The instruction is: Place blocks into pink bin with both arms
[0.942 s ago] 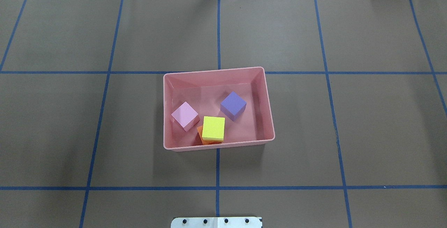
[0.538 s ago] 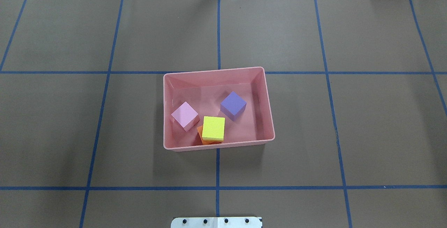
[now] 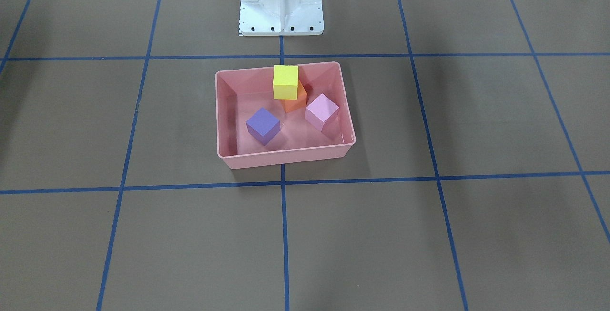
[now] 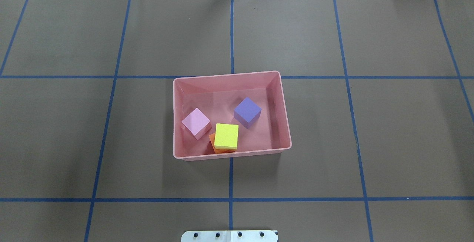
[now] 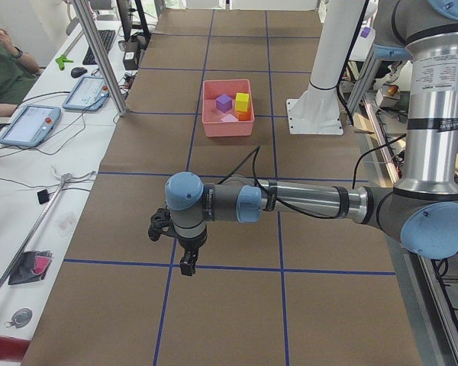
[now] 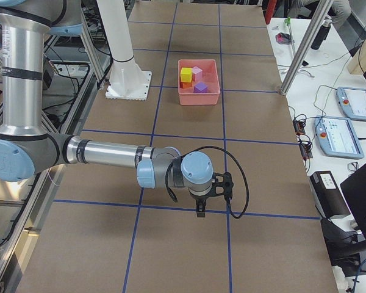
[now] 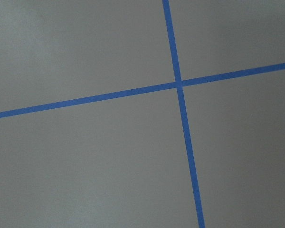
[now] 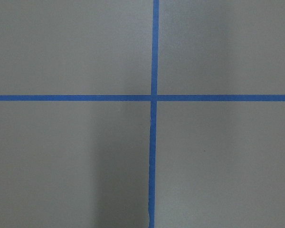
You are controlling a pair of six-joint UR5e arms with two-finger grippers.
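The pink bin [image 4: 229, 74] sits mid-table, seen also in the front view [image 3: 286, 154]. Inside it lie a purple block [image 4: 247, 112], a light pink block [image 4: 196, 122] and a yellow block [image 4: 226, 136] that rests on top of an orange block [image 4: 213, 143]. Both arms are away from the bin. My left gripper [image 5: 187, 263] hangs over bare table near the left end, and my right gripper [image 6: 200, 209] does the same near the right end. They show only in the side views, so I cannot tell whether they are open or shut. Both wrist views hold only brown paper and blue tape.
The white base stand [image 3: 281, 11] is at the robot's side of the table. Blue tape lines grid the brown paper. A person [image 5: 4, 69] sits at a side desk with tablets [image 5: 30, 126]. Metal posts [image 5: 99, 53] stand at the table's far edge.
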